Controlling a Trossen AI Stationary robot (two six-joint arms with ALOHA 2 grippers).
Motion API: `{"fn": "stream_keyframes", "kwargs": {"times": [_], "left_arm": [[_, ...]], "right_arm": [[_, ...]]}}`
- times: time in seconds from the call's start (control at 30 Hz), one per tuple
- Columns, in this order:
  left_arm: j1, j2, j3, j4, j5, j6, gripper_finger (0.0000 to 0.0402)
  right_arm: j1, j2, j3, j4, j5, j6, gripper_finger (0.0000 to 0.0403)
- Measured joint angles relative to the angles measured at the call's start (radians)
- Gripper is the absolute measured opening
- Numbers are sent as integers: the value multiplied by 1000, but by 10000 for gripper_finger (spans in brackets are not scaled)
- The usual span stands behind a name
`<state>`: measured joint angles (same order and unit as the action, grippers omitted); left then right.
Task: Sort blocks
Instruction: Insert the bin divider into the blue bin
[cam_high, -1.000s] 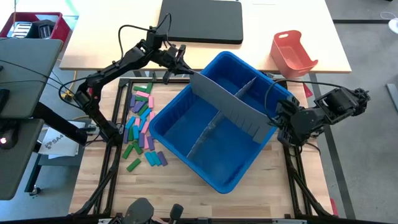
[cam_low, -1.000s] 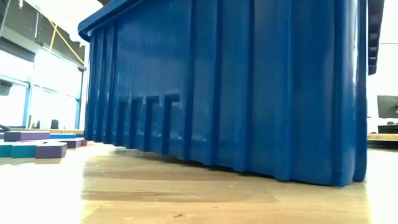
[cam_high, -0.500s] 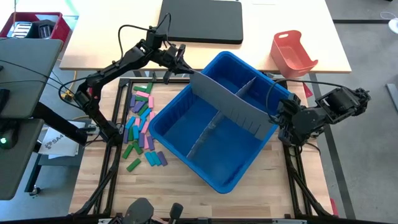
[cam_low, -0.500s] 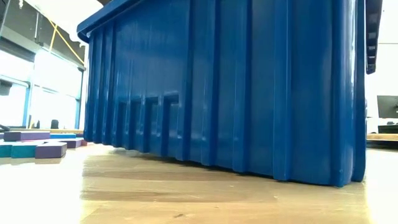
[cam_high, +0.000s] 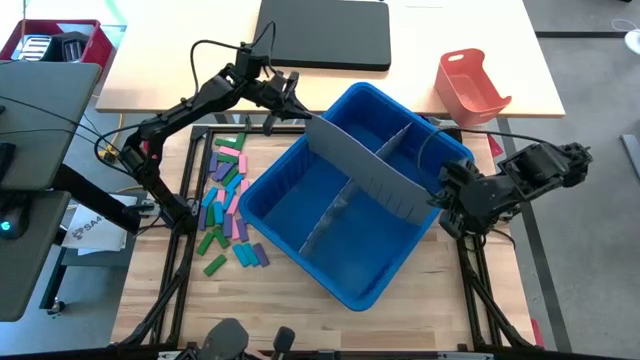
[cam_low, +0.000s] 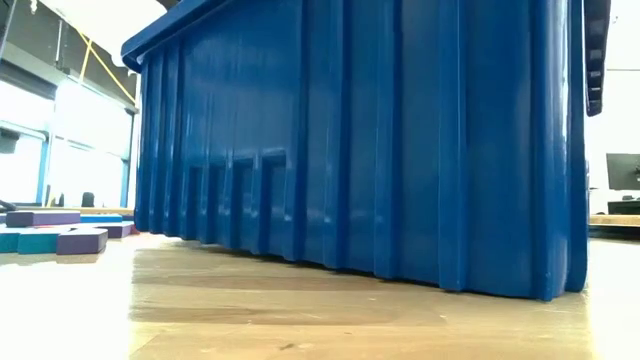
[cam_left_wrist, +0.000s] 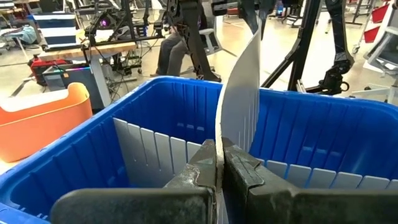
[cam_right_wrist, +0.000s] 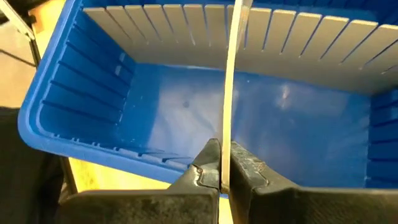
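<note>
While the blocks (cam_high: 228, 196) lie loose on the wooden table (cam_high: 300, 310) just beside the bin (cam_high: 345, 215), on the left arm's side, a long grey divider (cam_high: 365, 165) is held over the bin by both arms. The left gripper (cam_left_wrist: 220, 163) is pressed together on one end of the sheet, at the middle of the bin's edge on the left arm's side; the right gripper (cam_right_wrist: 224, 167) is pinched on the other end, at the bin's edge on the right arm's side. In each wrist view the sheet is seen edge-on between the fingers, standing upright.

The sheet appears to be gripped at both ends so that it can be kept straight and vertical while it is fitted; held at one end only, so thin and long a piece would probably sag or twist. It runs diagonally across the picture in the high view, along the bin's length, and is crossed by a shorter slotted divider (cam_high: 335, 215) already standing inside. Its seating is judged unfinished, since its top edge is seen above the bin's rim.

No block is seen inside the bin, so sorting proper is judged not yet begun; compartments are apparently being prepared first. In the low view the bin's near wall fills most of the picture, and a few blocks (cam_low: 60, 232) are seen lying flat beside it. An orange tray (cam_high: 470, 85) and a dark mat (cam_high: 325, 32) rest unused on the pale table beyond.
</note>
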<state>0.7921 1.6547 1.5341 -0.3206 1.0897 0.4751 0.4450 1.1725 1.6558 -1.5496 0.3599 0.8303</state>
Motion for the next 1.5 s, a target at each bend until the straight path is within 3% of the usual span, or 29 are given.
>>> {"fn": "stream_keyframes", "kwargs": {"times": [0.5, 0.93, 1.13, 1.33, 1.5], "left_arm": [[-31, 2, 2, -162, -76, 132, 1], [-66, 13, 0, -220, -129, 194, 1], [-101, 47, 2, -264, -156, 213, 1], [-121, 64, 2, -262, -166, 210, 1], [-134, 64, 3, -260, -178, 188, 1]], "right_arm": [[1, 20, -3, -19, -50, 11, 1], [1, 20, -191, 1, -133, 37, 4], [1, 16, -225, -24, -179, 82, 43], [1, -26, -172, -21, -176, 150, 91], [1, -52, -99, -22, -64, 155, 117]]}}
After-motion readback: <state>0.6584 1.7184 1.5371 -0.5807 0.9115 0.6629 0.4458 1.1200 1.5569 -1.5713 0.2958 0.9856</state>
